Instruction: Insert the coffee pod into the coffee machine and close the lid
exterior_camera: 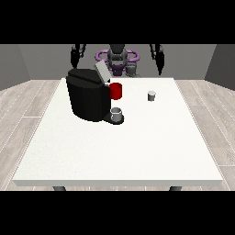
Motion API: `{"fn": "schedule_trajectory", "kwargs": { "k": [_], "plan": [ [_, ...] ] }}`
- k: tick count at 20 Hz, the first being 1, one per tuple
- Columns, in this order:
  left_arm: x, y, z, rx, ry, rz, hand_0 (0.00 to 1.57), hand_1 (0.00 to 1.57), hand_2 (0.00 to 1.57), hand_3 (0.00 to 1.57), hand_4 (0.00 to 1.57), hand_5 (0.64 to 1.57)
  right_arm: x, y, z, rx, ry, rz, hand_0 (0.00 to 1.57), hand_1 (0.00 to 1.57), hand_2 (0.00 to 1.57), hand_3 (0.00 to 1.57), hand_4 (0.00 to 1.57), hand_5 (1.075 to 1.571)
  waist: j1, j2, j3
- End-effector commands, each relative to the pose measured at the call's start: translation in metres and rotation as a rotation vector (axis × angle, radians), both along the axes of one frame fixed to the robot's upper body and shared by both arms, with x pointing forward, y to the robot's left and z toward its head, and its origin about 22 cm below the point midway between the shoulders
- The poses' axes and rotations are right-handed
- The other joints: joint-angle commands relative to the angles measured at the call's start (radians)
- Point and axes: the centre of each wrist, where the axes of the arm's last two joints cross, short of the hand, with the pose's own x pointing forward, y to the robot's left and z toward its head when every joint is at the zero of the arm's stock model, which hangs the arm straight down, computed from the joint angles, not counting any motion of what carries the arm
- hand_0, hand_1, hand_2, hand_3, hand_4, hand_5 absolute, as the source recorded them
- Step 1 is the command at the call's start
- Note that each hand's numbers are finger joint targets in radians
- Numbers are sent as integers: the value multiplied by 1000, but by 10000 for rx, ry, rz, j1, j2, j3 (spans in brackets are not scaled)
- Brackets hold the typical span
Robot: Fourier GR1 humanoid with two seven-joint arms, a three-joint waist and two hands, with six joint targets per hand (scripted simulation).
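The task had not begun. The coffee pod (151,95) stood on the counter (114,151), right of the coffee machine (87,94), whose lid (101,72) stood open. Both hands hung raised at the far edge; finger state could not be told.

White table (114,151), black coffee machine (87,94) at its far left part with lid (102,72) tilted open, red holder (116,91) on its front, grey cup (116,114) on its base, small grey pod (151,95) standing well apart toward the right, robot (118,57) behind, both hands raised above the table, one at the view's left (75,56), one at the view's right (159,57)
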Motion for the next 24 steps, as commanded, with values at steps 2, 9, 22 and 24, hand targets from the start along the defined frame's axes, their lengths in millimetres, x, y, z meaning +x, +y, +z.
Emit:
{"fn": "schedule_trajectory", "kwargs": {
  "k": [2, 9, 22, 24],
  "plan": [
    [-2, 0, 4, 611, -66, -850, 0, 0, 0, 0, 0, 1571, -1, -17, -6, 3, 436, -336, 0, 0, 0, 0, 0, 1571, 220, -354, 67],
    [-14, 33, 20, 2665, -1028, -3419, 0, 0, 0, 0, 0, 1571, -1, -29, -19, -1384, 278, -2450, 0, 0, 0, 0, 0, 1571, 799, -371, 70],
    [57, 68, 42, 5313, 86, -2160, 0, 0, 0, 0, 0, 1571, 13, 25, -6, -896, -461, -888, 0, 0, 0, 0, 0, 1571, -1062, 997, 65],
    [58, 85, 43, 6031, 89, -2427, 0, 0, 0, 0, 0, 1571, 24, 19, 4, -396, -685, -922, 0, 0, 0, 0, 0, 1571, -1009, 1407, 64]
  ]
}}
